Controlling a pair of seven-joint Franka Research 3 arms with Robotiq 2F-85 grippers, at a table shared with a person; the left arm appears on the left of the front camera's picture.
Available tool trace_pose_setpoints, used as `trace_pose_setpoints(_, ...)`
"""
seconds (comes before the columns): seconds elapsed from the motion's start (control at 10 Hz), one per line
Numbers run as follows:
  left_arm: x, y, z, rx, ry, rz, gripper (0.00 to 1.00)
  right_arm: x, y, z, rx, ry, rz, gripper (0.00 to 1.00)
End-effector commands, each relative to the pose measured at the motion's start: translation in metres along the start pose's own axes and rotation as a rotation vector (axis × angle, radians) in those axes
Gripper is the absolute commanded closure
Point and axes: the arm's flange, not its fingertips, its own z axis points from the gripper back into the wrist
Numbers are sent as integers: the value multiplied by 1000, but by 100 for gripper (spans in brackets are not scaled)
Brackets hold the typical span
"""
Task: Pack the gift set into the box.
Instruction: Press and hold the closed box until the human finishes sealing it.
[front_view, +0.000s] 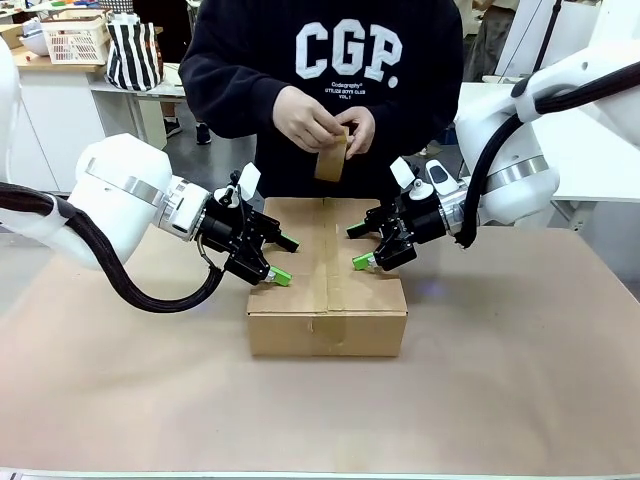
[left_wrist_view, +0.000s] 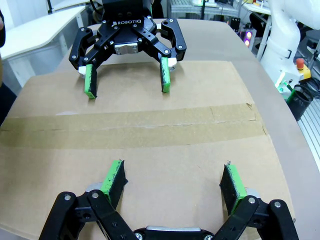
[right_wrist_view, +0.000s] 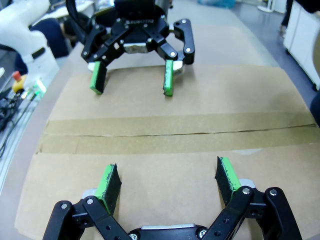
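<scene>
The box (front_view: 327, 300) sits in the middle of the table with its top flaps shut and a strip of brown tape (front_view: 328, 262) along the seam. My left gripper (front_view: 284, 261) hovers open just above the box's left side, and in its own wrist view (left_wrist_view: 173, 175) nothing is between the fingers. My right gripper (front_view: 359, 247) hovers open above the box's right side, also empty in its wrist view (right_wrist_view: 167, 177). The two grippers face each other across the taped seam (left_wrist_view: 135, 125). The gift set is out of view.
A person stands at the far side, both hands holding a small tan cardboard piece (front_view: 331, 158) above the box's far edge. Brown paper covers the table (front_view: 520, 380). A white basket (front_view: 75, 40) and a striped bag (front_view: 134, 55) stand far back left.
</scene>
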Motion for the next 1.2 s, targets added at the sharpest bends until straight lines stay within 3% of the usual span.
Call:
trace_pose_setpoints(0.0,0,-1,0,-14,5,-8,0,-1,1,0,-4,0,4,0)
trace_pose_setpoints(1.1,0,-1,0,-14,5,-8,0,-1,1,0,-4,0,4,0)
